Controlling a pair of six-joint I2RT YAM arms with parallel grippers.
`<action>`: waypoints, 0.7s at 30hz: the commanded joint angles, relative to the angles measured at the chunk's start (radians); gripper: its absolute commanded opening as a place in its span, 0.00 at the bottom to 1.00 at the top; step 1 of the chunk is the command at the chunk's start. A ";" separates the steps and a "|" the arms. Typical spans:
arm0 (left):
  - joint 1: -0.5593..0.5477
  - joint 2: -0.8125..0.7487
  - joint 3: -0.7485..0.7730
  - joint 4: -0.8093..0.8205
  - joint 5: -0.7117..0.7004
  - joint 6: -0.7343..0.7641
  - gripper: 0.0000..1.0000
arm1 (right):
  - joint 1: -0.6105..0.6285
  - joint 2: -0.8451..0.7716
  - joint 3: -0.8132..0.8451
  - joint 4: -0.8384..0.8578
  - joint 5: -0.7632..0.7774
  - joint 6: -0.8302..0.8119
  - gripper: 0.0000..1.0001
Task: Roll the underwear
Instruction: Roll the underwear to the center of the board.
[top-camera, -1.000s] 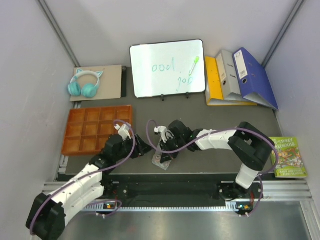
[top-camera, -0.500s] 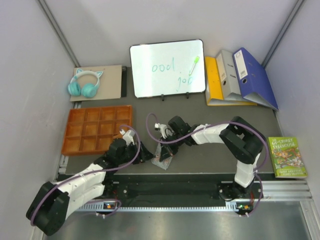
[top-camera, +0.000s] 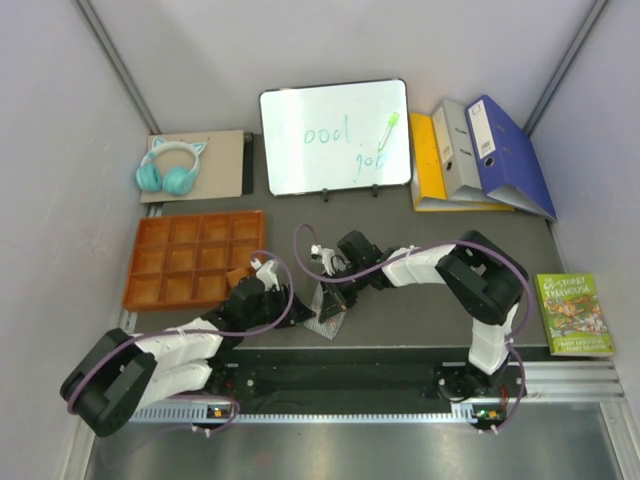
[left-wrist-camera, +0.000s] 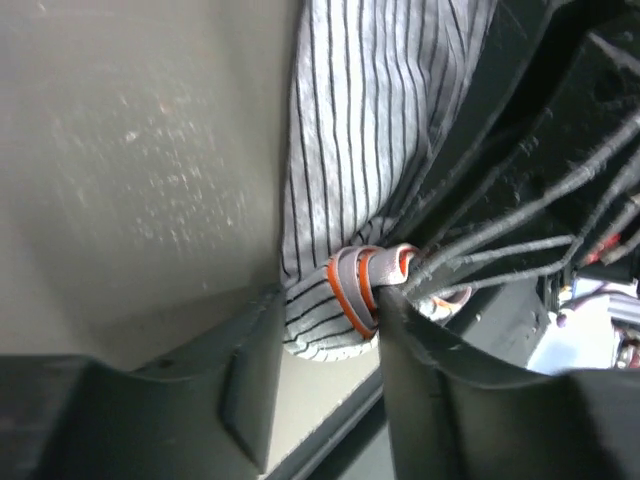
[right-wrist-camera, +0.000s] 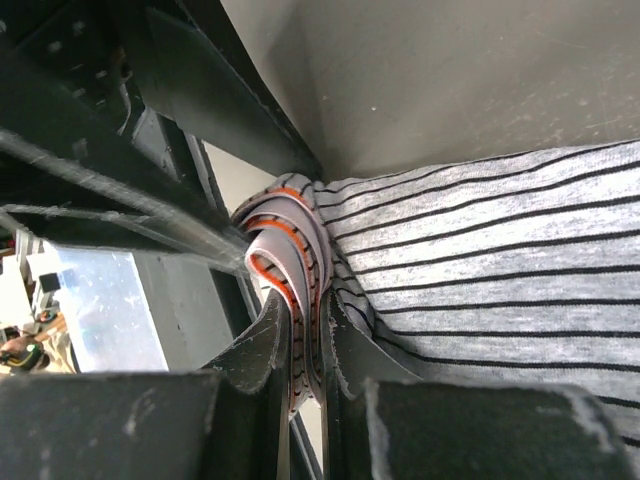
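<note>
The grey-and-white striped boxer shorts (top-camera: 328, 318) lie bunched on the dark table near its front edge, between my two grippers. In the right wrist view my right gripper (right-wrist-camera: 308, 325) is shut on folded layers of their grey, orange-edged waistband (right-wrist-camera: 285, 235), with striped cloth (right-wrist-camera: 500, 260) spreading to the right. In the left wrist view my left gripper (left-wrist-camera: 330, 325) is open, and the bunched end of the boxers (left-wrist-camera: 370, 120) sits between its fingers, the waistband against the right finger. From above, the left gripper (top-camera: 297, 304) is at the cloth's left side and the right gripper (top-camera: 325, 284) at its right side. The rust-orange briefs lie at the right edge of the orange tray.
An orange compartment tray (top-camera: 160, 262) lies behind the left arm. Teal headphones (top-camera: 168, 170) on a board, a whiteboard (top-camera: 335, 137) and binders (top-camera: 480, 155) stand at the back. A book (top-camera: 576, 313) lies at the right. The front rail (top-camera: 350, 375) runs just below the boxers.
My left gripper has moved right and in against the left end of the boxers. My right gripper has stayed in place, still on the waistband.
</note>
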 joint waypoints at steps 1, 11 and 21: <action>-0.031 0.096 0.008 -0.008 -0.140 0.005 0.35 | -0.012 0.029 -0.011 -0.055 0.146 -0.047 0.13; -0.106 0.264 0.118 -0.115 -0.232 0.018 0.19 | -0.012 -0.218 -0.057 -0.182 0.359 0.022 0.81; -0.173 0.317 0.193 -0.167 -0.272 -0.064 0.17 | -0.012 -0.479 -0.342 -0.006 0.487 0.379 0.86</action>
